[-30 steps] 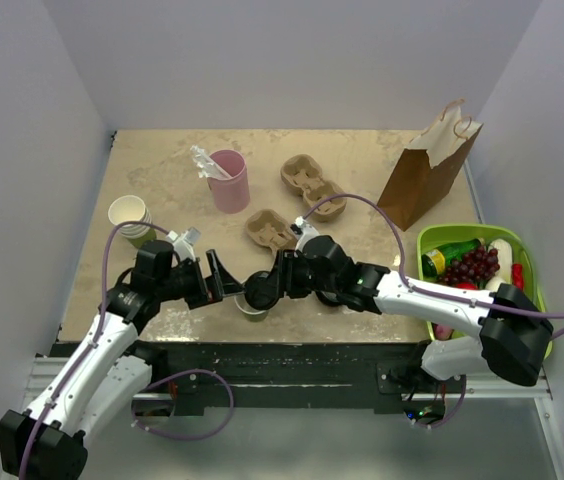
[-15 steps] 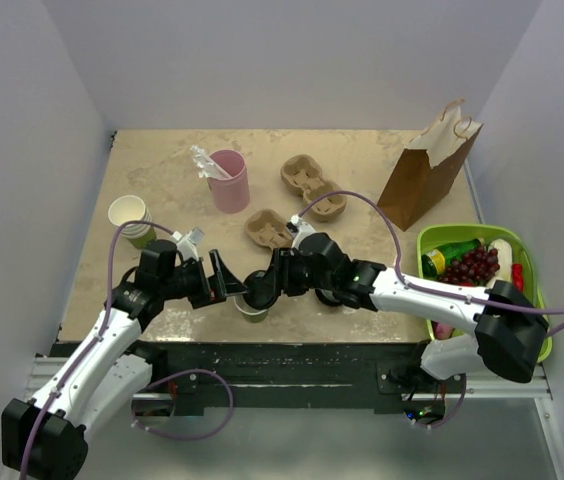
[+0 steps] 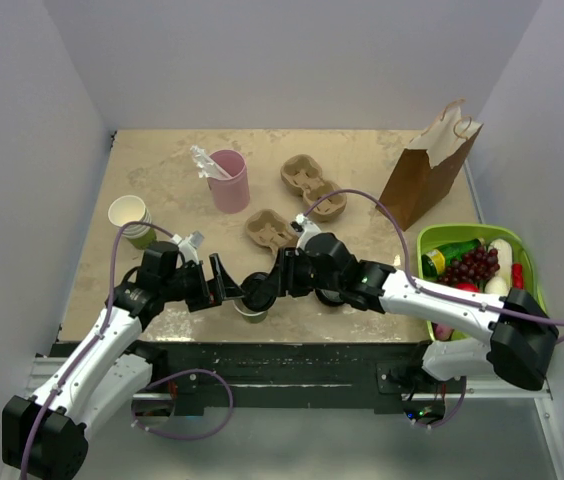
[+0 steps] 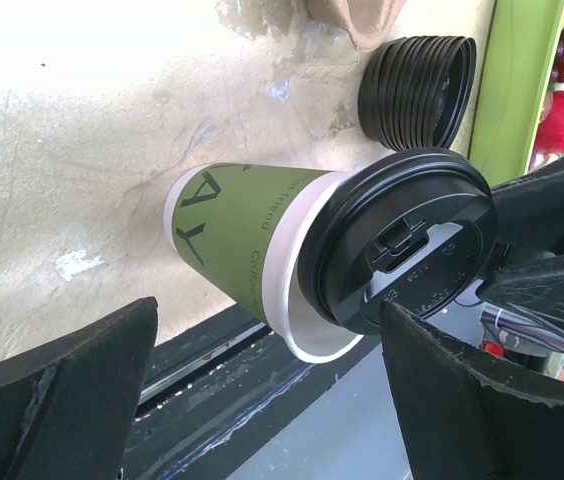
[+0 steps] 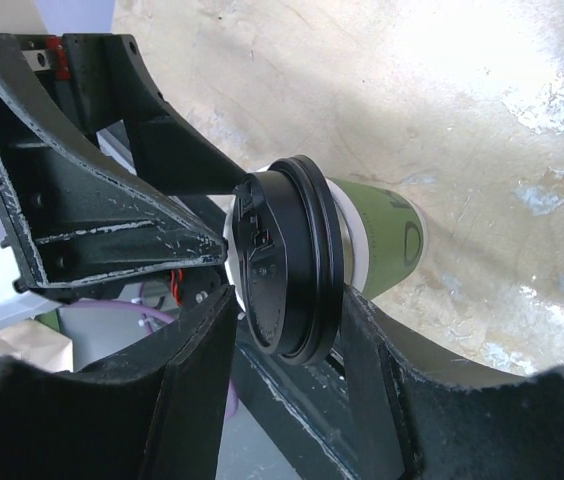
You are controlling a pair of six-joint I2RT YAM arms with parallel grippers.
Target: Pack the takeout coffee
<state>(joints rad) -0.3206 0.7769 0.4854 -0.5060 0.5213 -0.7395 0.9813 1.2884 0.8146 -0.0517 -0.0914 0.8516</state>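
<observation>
The takeout coffee stands upright on the bench near its front edge, between both arms. The right end effector is clamped on the black lid, which lies tilted on the rim and seems not seated. The left end effector is apart, with the cup just ahead of it.

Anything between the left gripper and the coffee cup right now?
Nothing visible. The open left gripper is just short of the takeout coffee, with a bare gap between. The right gripper grips its lid from the far side.
</observation>
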